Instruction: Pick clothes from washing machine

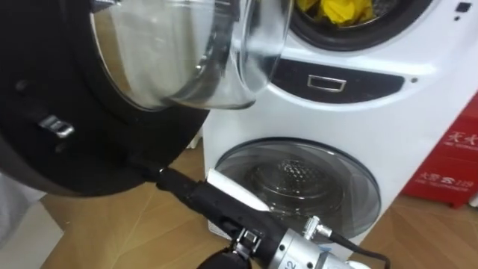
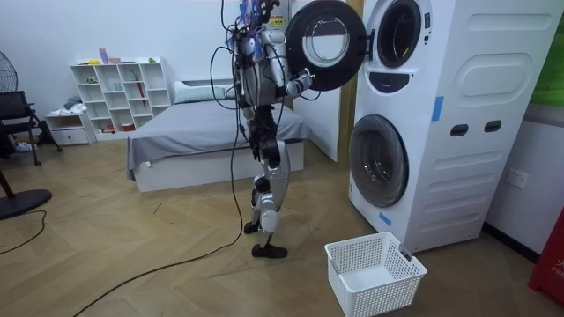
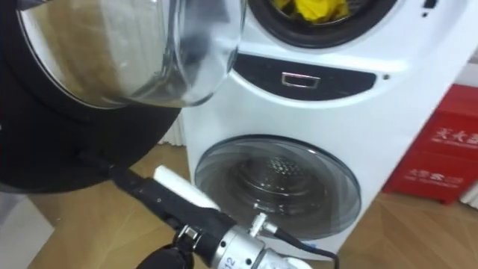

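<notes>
Wood floor [image 2: 132, 246] holds basket [image 2: 388, 295]; yellow clothes [image 1: 336, 9] in upper drum [image 1: 396, 9].

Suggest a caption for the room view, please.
Right hand at the open round black door of the upper white washing machine; white plastic basket on the floor.

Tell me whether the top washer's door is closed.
No, the door stands swung wide open, and yellow clothes show in the round opening behind it.

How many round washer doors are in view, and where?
2. The upper door is swung open toward the robot. The lower door sits shut beneath it, in the same white stack.
</notes>
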Robot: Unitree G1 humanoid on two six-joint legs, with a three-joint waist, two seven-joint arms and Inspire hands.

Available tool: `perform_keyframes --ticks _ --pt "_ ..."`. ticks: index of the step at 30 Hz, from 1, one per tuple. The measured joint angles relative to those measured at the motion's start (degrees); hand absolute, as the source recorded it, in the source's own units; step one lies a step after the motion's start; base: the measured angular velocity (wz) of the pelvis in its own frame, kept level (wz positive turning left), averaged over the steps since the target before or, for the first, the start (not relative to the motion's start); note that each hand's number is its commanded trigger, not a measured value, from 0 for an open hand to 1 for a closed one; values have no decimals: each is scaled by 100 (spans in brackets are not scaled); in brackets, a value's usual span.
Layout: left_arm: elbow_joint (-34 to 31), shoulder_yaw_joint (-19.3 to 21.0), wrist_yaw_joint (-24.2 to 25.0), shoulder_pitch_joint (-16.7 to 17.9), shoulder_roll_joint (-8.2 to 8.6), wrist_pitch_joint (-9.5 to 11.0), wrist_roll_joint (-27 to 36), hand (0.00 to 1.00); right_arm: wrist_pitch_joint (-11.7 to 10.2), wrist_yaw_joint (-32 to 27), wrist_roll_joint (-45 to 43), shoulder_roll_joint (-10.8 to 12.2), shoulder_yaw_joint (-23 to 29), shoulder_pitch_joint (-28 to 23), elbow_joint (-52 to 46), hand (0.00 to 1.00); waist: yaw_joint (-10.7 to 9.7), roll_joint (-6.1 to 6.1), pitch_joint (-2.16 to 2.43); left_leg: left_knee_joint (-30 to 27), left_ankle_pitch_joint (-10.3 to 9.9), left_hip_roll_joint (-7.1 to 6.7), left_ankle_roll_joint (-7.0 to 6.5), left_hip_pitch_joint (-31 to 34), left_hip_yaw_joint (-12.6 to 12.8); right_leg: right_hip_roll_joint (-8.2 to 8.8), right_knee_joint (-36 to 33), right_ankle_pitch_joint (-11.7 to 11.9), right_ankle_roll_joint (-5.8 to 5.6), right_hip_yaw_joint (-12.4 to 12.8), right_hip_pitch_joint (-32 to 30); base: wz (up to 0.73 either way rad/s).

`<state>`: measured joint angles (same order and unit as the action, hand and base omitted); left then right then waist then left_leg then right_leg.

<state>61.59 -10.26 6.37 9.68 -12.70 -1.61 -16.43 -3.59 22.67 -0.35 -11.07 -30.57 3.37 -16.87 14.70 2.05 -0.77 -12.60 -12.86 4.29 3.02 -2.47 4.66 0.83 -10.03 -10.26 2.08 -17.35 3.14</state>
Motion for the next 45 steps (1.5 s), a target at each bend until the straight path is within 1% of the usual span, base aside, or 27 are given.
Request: perform_keyframes --ticks 3,6,9,10,12,15,17,21,22,23,24,25,26,27,28,30,31,32,33,35,36,37,38,39,41,43,45 --pt "-112 49 1 60 -2 1 -21 0 0 -7 -73 10 -43 102 90 0 50 -20 -5 47 1 -3 -1 -17 -20 -2 -2 0 0 -19 33 3" --pt "-206 98 -2 45 -1 -1 -78 0 14 -80 -323 9 -176 335 218 0 88 -21 -5 48 0 -1 -1 -16 -19 -4 1 0 0 -27 32 0" --pt "-212 97 -2 -19 3 -13 -82 0 155 -87 -455 11 -268 462 256 0 162 -9 0 50 0 -6 -1 -12 -32 -3 -1 0 -1 -74 44 6" --pt "-220 97 -2 -30 4 -43 -125 0 195 -88 -492 11 -291 482 272 0 159 -3 4 45 1 -16 -1 -14 -59 4 2 0 -3 -144 68 16" --pt "-308 98 0 -23 7 -109 -177 0 268 -88 -591 11 -301 484 308 0 158 31 22 43 8 -43 -14 -3 -169 10 16 -6 -13 -178 91 17" --pt "-348 98 1 13 21 -183 -173 0 420 -103 -676 7 -302 501 307 0 174 36 25 44 16 -57 -27 3 -191 13 23 -14 -25 -183 107 8" --pt "-351 96 1 45 23 -257 -171 0 502 -167 -679 3 -299 549 307 0 159 41 27 43 20 -62 -33 1 -183 22 24 -18 -32 -177 110 0" --pt "-350 108 0 130 32 -308 -164 0 496 -426 -737 -61 -227 546 345 0 80 43 17 -8 20 -81 -33 -29 -197 60 46 -28 -48 -192 193 6" --pt "-350 119 0 162 43 -312 -166 0 496 -553 -886 -76 -155 506 375 0 28 37 14 -9 20 -94 -33 -49 -214 58 45 -36 -62 -224 231 16" --pt "-350 125 1 238 43 -315 -169 0 493 -685 -953 -156 -86 468 438 0 -58 34 12 -5 20 -104 -33 -72 -219 59 48 -43 -72 -242 261 13" --pt "-351 147 1 244 42 -316 -169 0 490 -743 -1022 -172 -20 415 466 0 -87 33 10 -13 19 -107 -33 -85 -218 63 51 -44 -73 -249 277 12" --pt "-358 295 7 307 54 -319 -173 0 489 -867 -1208 -181 169 247 521 0 -195 36 10 -33 16 -114 -38 -92 -218 89 50 -50 -82 -285 307 10" --pt "-362 408 7 366 48 -333 -169 0 489 -1056 -1411 -248 374 42 568 0 -280 32 8 -36 15 -118 -41 -102 -174 109 44 -58 -95 -302 327 9" --pt "-362 477 8 400 49 -344 -170 0 489 -1131 -1555 -295 473 -40 617 0 -329 30 7 -33 15 -119 -41 -119 -133 108 40 -61 -99 -294 330 0" --pt "-351 584 9 455 44 -362 -168 0 491 -1277 -1819 -409 692 -190 724 0 -435 24 5 -16 16 -117 -42 -130 -76 111 38 -63 -103 -279 331 -5" --pt "-324 813 9 538 29 -387 -106 0 495 -1573 -2181 -721 1245 -545 761 0 -635 45 18 -9 19 -116 -48 -137 7 104 28 -66 -108 -223 322 -10" --pt "-312 893 8 569 29 -389 -101 0 494 -1607 -2269 -753 1415 -603 760 0 -707 31 13 -13 19 -115 -48 -138 19 105 27 -66 -108 -216 318 -14" --pt "-310 1028 6 625 28 -405 -105 0 495 -1749 -2418 -760 1767 -646 760 0 -848 36 27 -8 19 -106 -48 -138 59 113 29 -66 -108 -169 292 -15" --pt "-310 1066 6 635 26 -428 -105 0 494 -1842 -2494 -762 1935 -644 758 0 -895 33 31 -5 19 -97 -48 -137 104 110 29 -65 -108 -132 275 -19" --pt "-331 1138 3 628 24 -434 -105 0 492 -2257 -2653 -772 2567 -639 749 0 -1090 27 49 32 21 -88 -49 -173 205 92 26 -65 -107 -50 260 -20" --pt "-336 1139 3 615 25 -433 -106 0 491 -2372 -2671 -795 2675 -635 747 0 -1114 25 54 53 21 -85 -49 -208 237 76 23 -65 -107 -15 259 -30" --pt "-335 1165 3 567 29 -434 -106 0 492 -2603 -2746 -871 2826 -631 742 0 -1133 33 82 92 21 -78 -49 -263 315 68 8 -65 -106 46 246 -37" --pt "-339 1236 2 492 33 -435 -106 0 493 -2778 -2876 -929 2965 -628 713 0 -1137 51 91 118 21 -77 -49 -332 341 60 -6 -64 -106 134 238 -37" --pt "-344 1252 -3 483 31 -436 -108 0 493 -2847 -2962 -939 3023 -623 686 0 -1154 65 98 130 21 -77 -49 -353 346 58 -11 -64 -105 160 235 -32" --pt "-344 1273 -8 322 31 -437 -122 0 495 -3039 -3185 -947 3220 -472 548 0 -1183 99 85 224 21 -76 -49 -466 420 46 -73 -64 -106 308 231 -32" --pt "-331 1279 -12 305 9 -439 -168 0 496 -3158 -3186 -948 3265 -171 524 0 -1194 143 80 300 21 -75 -49 -558 454 25 -75 -63 -108 410 229 -40" --pt "-293 1362 -18 316 -40 -438 -170 0 496 -3348 -3174 -947 3373 128 482 0 -1201 230 81 323 21 -77 -49 -603 454 15 -77 -62 -109 464 240 -17"
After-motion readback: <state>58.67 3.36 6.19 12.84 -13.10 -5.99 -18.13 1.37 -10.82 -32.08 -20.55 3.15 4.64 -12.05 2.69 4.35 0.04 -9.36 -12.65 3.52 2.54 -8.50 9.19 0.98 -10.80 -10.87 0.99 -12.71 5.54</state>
